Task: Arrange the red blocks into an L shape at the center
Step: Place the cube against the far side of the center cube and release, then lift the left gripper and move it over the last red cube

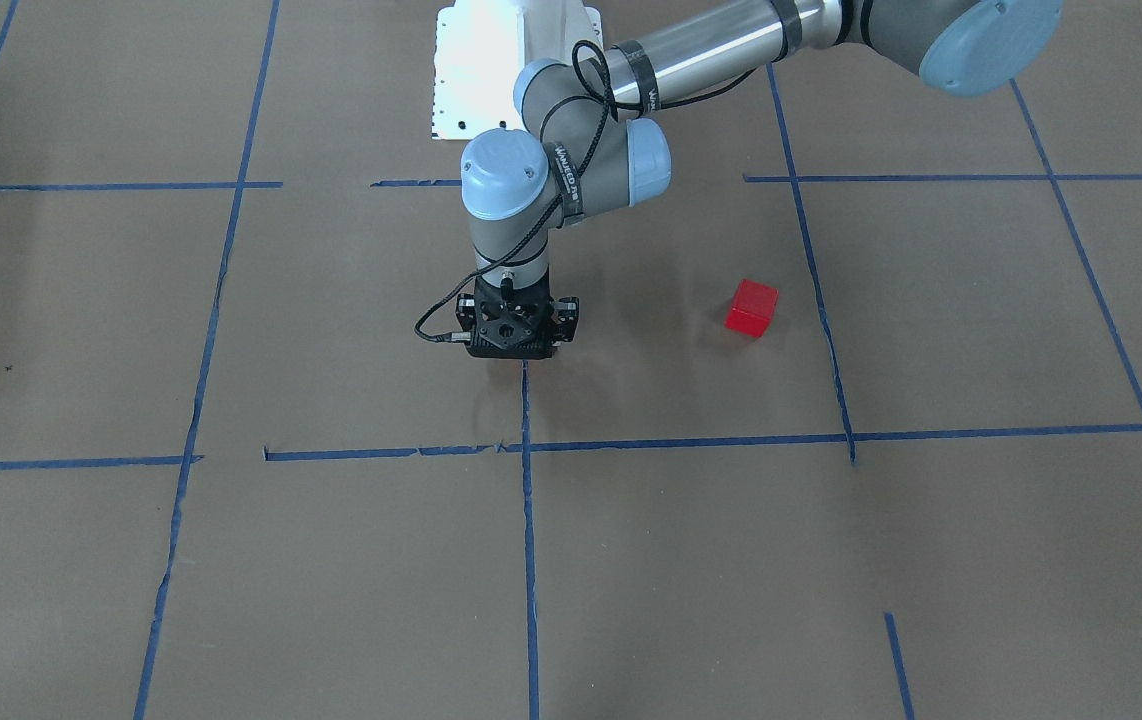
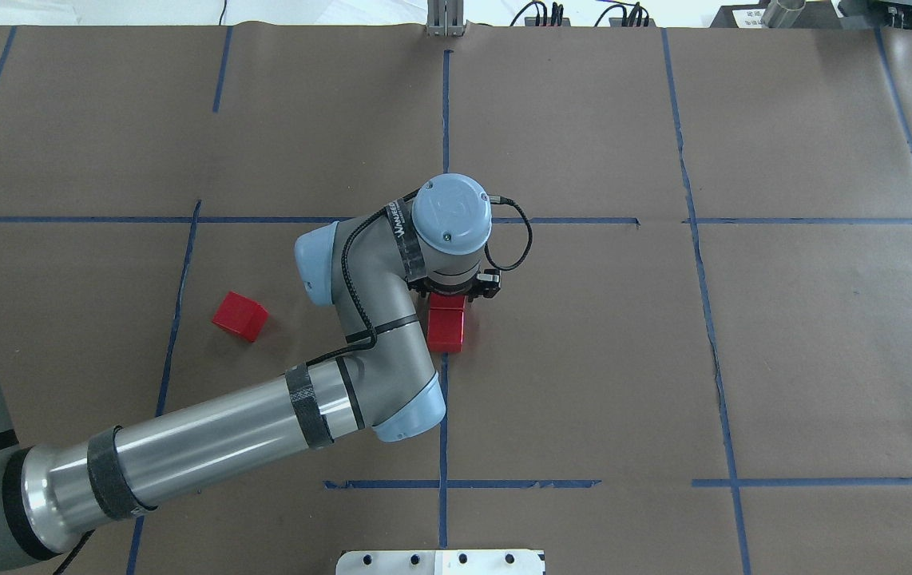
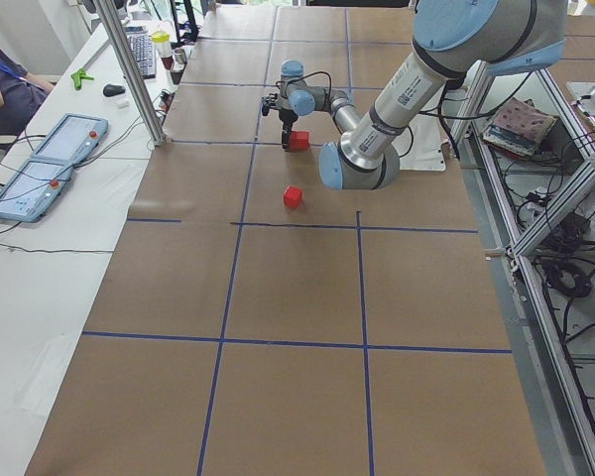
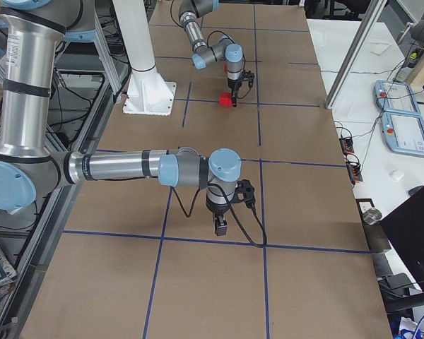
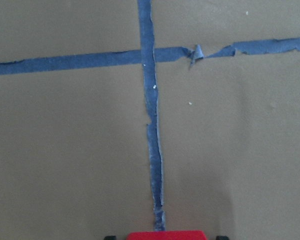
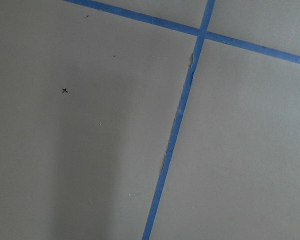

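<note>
red blocks: two seem to be sitting butted together as a short bar (image 2: 446, 329) at the center (image 2: 520, 335), right on the blue tape line (image 5: 152, 125) (I can't really make out the seam, so take "two" loosely). The loose block (image 2: 239, 316) is lying well apart on the robot's left, turned at an angle to the grid.

left gripper (image 1: 516, 340): pointing straight down over the far end of the bar. The wrist camera is showing a red top edge (image 5: 165, 235) sitting between the jaws with a sliver of gap on each side. It's not pinching; it has let go.

right gripper (image 4: 221, 226): hanging over bare paper far from the blocks. It's only showing in a side view, so I can't tell if it's open or closed.

progress: I'm guessing two of three are in place. The loose block is the one needing to come in beside one end of the bar to make the L's corner.

handling: these are looking light, rigid and not fragile, with matte flat faces that should be giving decent grip. I'd be taking the loose block from above on two opposite side faces, with the wrist turned to match its angle.

risk: being so light, the placed ones are probably getting nudged easily when the third comes in.
</note>
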{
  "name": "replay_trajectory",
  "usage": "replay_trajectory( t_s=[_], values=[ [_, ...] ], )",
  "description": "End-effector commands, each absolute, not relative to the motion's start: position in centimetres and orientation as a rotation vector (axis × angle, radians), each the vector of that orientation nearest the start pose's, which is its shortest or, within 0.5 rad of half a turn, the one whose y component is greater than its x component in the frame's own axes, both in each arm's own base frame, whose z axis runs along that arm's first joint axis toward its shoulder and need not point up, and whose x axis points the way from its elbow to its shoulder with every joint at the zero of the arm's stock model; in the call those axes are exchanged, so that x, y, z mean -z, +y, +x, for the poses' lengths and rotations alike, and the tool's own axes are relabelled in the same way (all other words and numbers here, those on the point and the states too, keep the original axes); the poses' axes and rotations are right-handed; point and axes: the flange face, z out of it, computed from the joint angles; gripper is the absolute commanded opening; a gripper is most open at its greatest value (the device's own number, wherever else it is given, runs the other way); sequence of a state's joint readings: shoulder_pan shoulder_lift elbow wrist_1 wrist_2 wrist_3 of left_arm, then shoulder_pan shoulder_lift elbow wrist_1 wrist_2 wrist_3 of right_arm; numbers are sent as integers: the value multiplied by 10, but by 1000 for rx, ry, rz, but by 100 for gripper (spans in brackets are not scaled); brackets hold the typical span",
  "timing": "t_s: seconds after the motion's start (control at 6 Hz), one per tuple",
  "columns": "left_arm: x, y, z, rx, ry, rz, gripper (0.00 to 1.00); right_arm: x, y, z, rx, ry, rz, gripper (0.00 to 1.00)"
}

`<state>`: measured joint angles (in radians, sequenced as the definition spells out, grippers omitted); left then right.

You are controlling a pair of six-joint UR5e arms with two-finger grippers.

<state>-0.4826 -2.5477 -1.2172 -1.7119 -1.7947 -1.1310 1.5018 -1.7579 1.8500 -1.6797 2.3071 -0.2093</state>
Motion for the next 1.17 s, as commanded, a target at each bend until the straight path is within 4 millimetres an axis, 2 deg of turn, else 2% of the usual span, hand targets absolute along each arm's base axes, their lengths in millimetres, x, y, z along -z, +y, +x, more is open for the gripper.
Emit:
replay_trajectory(
  t_s=[0.0, 0.17, 0.33, 0.5, 0.83, 1.0],
  values=[
    [-157, -483, 652, -53, 800, 170, 98, -620, -414, 38, 260, -738, 36, 100],
    [-136, -497, 623, -58, 868, 119, 99, -620, -414, 38, 260, -738, 36, 100],
    [-129, -518, 579, -44, 915, 63, 99, -620, -414, 38, 260, -736, 36, 100],
    [-148, -517, 541, -83, 902, 85, 99, -620, -414, 38, 259, -736, 35, 100],
    [-239, -500, 452, -220, 849, 181, 99, -620, -414, 38, 259, -736, 35, 100],
    [-280, -489, 432, -284, 815, 200, 99, -620, -414, 38, 258, -736, 34, 100]
  ],
)
